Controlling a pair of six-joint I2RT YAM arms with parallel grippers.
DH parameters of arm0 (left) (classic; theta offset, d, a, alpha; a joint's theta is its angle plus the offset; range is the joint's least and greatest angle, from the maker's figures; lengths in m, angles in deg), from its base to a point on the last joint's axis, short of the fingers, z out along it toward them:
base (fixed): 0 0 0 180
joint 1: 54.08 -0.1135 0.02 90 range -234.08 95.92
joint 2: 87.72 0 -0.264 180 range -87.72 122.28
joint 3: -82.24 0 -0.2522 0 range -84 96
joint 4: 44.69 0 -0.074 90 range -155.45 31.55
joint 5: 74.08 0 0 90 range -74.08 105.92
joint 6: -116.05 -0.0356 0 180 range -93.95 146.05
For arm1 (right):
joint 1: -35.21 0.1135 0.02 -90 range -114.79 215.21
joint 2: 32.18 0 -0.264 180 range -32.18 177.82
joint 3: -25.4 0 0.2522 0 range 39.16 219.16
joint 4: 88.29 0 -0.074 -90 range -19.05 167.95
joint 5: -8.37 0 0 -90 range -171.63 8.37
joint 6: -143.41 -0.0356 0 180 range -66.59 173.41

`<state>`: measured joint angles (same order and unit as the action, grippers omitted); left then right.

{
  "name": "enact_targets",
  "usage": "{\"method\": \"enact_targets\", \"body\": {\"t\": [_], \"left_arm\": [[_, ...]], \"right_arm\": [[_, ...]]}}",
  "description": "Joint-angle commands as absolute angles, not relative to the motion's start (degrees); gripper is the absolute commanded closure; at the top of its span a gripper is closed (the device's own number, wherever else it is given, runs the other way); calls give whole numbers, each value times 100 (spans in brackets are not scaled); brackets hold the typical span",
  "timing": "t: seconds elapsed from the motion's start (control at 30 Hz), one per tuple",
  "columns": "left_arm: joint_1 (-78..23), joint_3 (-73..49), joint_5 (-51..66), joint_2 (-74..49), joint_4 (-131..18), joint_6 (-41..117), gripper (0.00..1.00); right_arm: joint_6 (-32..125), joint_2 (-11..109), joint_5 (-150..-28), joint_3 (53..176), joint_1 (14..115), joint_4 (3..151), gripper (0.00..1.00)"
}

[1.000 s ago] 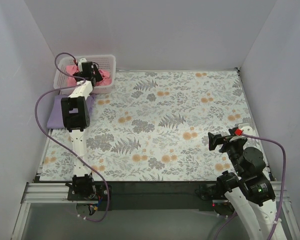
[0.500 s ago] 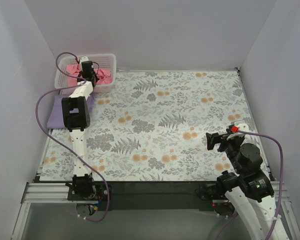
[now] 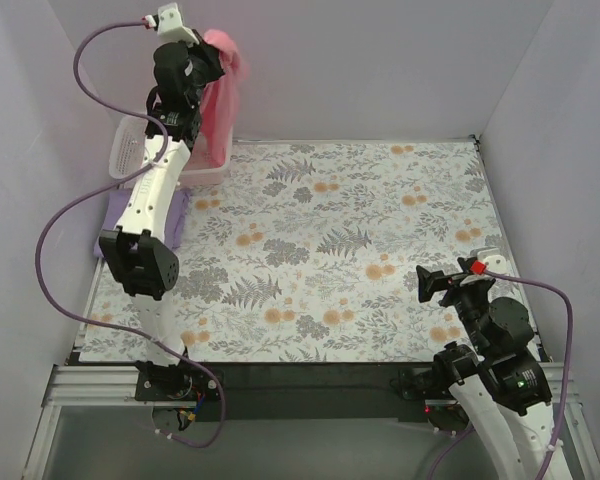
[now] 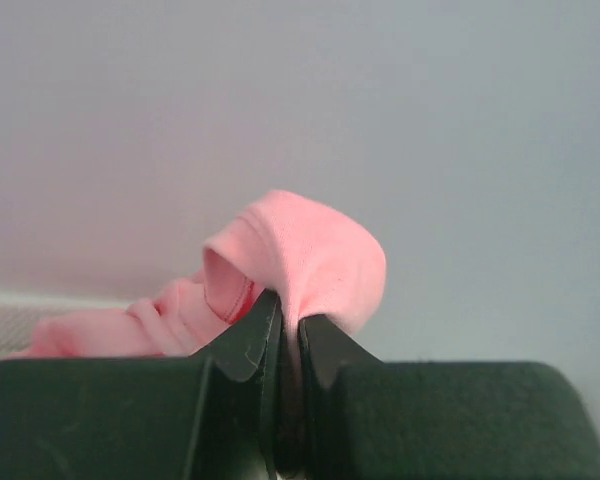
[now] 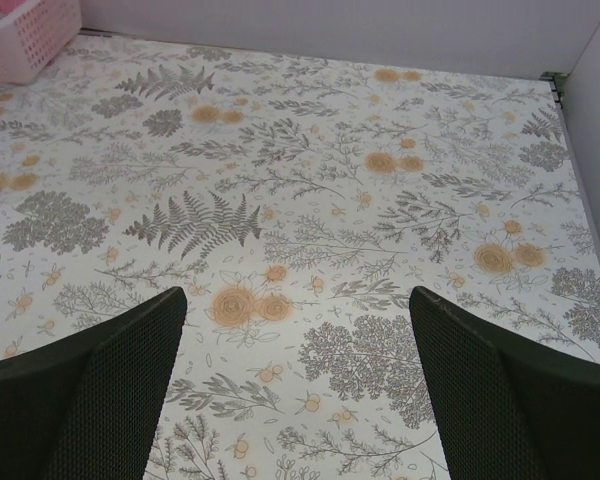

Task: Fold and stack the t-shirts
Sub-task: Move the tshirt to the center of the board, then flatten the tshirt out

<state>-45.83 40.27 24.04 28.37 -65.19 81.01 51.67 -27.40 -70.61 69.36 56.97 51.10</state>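
Two hands: left hand (image 4: 290, 318) clamps pink t-shirt (image 3: 223, 95) above corner basket (image 3: 125, 150), right hand (image 3: 427, 284) gapes over tablecloth (image 3: 360, 200).

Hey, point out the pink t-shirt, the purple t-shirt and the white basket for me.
pink t-shirt (image 3: 225, 95): top external view, middle of the hanging cloth.
purple t-shirt (image 3: 112, 222): top external view, its visible left part.
white basket (image 3: 127, 155): top external view, its left lattice wall.

Soft matt pink cloth shirt (image 4: 315, 255), white plastic lattice basket (image 5: 30, 45), matt floral-print tablecloth (image 5: 310, 190).
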Motion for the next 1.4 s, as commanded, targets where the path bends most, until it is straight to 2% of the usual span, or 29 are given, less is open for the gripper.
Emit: {"method": "enact_targets", "body": {"t": [0.0,0.13,0.33,0.37,0.43,0.5,0.53,0.6,0.63,0.73,0.93,1.17,1.37], "left_arm": [[-4153,4274,1602,1839,-6548,8572,100],[-3660,4081,1065,1180,-6539,8643,100],[-3360,2492,775,-137,-6460,8485,100],[-3360,2133,801,-376,-6443,8450,96],[-3351,947,958,-833,-6320,8362,73],[-3360,-280,1265,-1545,-6267,8187,32],[-3360,-645,1806,-1791,-6319,8160,25],[-3360,-1374,2328,-2363,-6555,8186,18],[-3360,-1943,2791,-2539,-6679,8204,18],[-3360,-3060,2998,-3155,-7145,8440,18],[-3360,-4277,2077,-3894,-7769,9231,19],[-3221,-5016,433,-3412,-7875,9961,30],[-2106,-5034,686,-2587,-7744,10137,30]], "right_arm": [[5210,-2954,-6907,7010,5674,5352,2],[5218,-3024,-6907,7010,5674,5369,2],[5218,-3103,-6828,7054,5683,5369,2],[5227,-3095,-6827,7106,5683,5369,1],[5236,-2972,-6880,7212,5683,5369,2],[5236,-2814,-6994,7439,5683,5369,2],[5210,-2587,-7142,7536,5683,5361,2],[5148,-2157,-7388,7808,5692,5343,2],[5113,-1998,-7703,7888,5683,5343,1],[4824,-1303,-8118,8135,5683,5334,2],[4375,357,-9207,8179,5683,5343,2],[4146,2423,-10114,7925,5718,6045,24],[4040,3522,-9913,7801,6008,6836,26]]}}
